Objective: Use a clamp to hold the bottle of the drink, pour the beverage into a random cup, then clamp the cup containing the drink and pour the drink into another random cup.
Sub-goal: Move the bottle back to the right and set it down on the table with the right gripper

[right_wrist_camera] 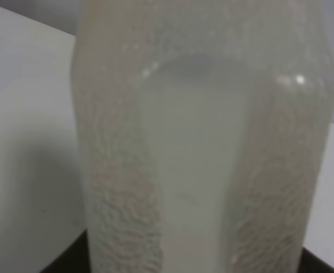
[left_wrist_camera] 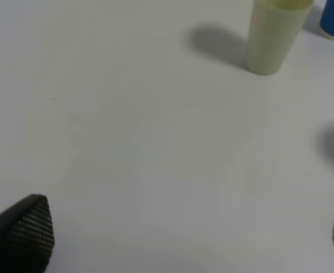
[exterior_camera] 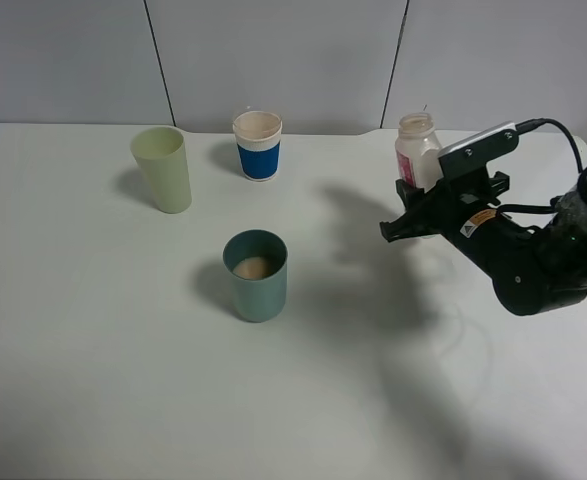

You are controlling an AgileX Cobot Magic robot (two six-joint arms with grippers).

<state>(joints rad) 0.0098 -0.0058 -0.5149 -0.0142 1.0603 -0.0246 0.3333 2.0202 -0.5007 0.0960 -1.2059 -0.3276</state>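
pale green cup [exterior_camera: 162, 168]; white cup [exterior_camera: 258, 128], blue band [exterior_camera: 258, 160]; teal cup [exterior_camera: 255, 285]; clear bottle [exterior_camera: 418, 140], pink label [exterior_camera: 405, 168]

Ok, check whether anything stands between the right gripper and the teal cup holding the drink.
Nothing visible does: only bare table lies between the right gripper and the teal cup. The bottle is held in the gripper, and the green cup and blue cup stand farther back, off that line.

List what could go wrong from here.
1. The bottle is held between the right fingers; a sideways move might topple it.
2. The teal cup already holds drink; a careless grip or a fast tilt might spill it onto the table.
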